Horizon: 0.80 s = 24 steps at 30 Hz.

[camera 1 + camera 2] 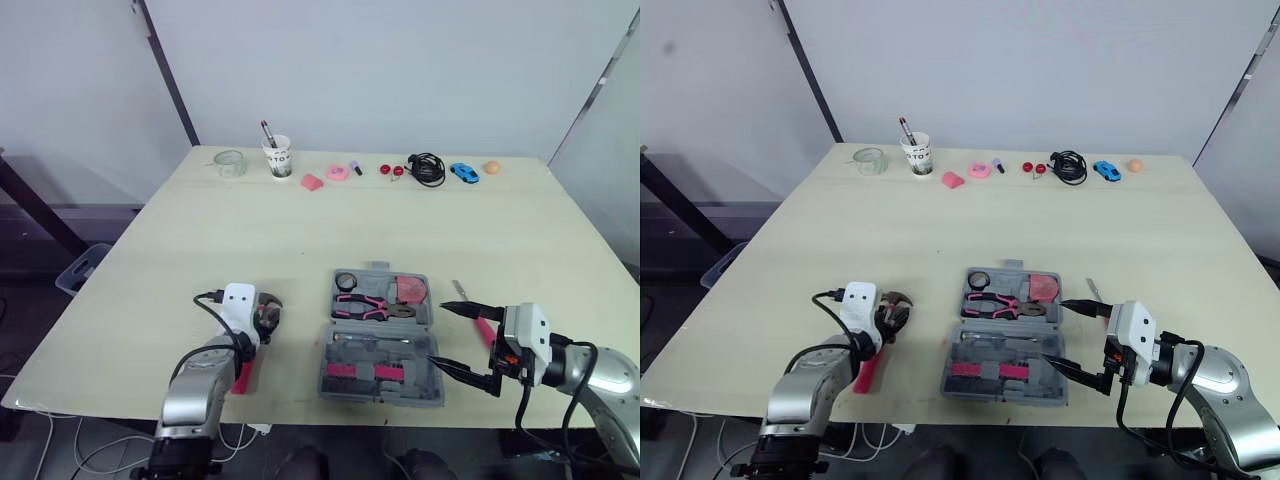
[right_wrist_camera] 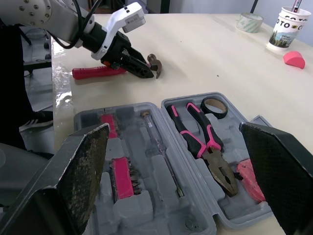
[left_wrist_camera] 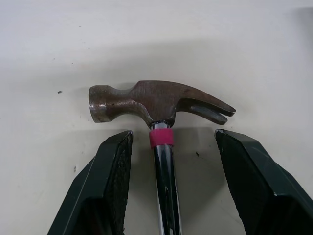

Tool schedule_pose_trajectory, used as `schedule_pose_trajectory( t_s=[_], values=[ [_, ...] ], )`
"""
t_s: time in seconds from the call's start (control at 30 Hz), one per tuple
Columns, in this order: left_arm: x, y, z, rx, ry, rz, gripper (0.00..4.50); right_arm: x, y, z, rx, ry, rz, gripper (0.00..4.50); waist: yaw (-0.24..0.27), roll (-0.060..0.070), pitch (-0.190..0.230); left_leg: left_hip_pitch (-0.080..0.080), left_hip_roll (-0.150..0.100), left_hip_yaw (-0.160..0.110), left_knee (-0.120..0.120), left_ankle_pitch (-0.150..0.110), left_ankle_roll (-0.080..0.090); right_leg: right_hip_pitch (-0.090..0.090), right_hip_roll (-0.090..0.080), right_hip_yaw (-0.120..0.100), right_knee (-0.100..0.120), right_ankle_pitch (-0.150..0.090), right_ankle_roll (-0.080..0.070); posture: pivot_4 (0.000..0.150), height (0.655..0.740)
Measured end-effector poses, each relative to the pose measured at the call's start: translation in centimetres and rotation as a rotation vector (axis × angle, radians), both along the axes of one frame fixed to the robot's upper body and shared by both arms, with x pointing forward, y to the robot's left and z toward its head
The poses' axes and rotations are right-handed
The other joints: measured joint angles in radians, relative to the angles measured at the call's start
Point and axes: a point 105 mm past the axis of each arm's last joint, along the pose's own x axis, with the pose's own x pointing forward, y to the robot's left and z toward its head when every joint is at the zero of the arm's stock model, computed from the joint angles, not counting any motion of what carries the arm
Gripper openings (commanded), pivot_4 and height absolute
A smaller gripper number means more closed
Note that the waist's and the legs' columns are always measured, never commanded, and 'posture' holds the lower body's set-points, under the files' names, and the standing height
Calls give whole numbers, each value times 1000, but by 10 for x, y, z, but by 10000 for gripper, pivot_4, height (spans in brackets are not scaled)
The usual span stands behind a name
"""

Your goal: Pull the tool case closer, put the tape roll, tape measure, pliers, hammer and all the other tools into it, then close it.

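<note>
Step in hand: loading the hammer (image 3: 156,105). It lies flat on the table (image 1: 300,230) at nine o'clock of the open tool case (image 1: 420,388), which already holds pliers (image 1: 365,307) and tape roll (image 1: 346,281).

The left gripper (image 3: 171,134) is partly open and holds nothing. The shaft runs between its jaws just below the head, touching neither.

Next move, as judged: close on the shaft, then lift. The right gripper (image 1: 440,335), wide open and empty, stands at the case's three o'clock edge.
</note>
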Motion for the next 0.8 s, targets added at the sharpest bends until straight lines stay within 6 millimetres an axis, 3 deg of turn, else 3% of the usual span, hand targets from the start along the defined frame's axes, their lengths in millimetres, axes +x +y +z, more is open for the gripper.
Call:
schedule_pose_trajectory(
  t_s=[0.23,0.37,0.47,0.5,0.8],
  values=[
    [1,1,0,4,-3,9,28830,-1,-1,-1,3,6,-4,45000,-1,0,0,0,0,0,0,0,0,0,0,0,0,0,0,1500,7400],
    [1,4,-1,11,-4,27,15754,-1,-2,-1,3,8,-8,45000,-1,0,0,0,0,0,0,0,0,0,0,0,0,0,0,1500,7400],
    [2,7,0,13,-10,41,1449,-1,-2,-1,2,8,-8,45000,0,0,0,0,0,0,0,0,0,0,0,0,0,0,0,1500,7400],
    [2,8,0,13,-10,43,46,-1,-2,-1,3,7,-8,45000,0,1,0,0,0,0,0,0,0,1,0,0,-1,0,0,1500,7400],
    [3,7,-1,12,-12,31,53,-1,-2,-1,3,5,-7,45000,0,1,-1,0,0,0,0,0,0,1,0,0,-1,0,0,1500,7400]
  ],
)
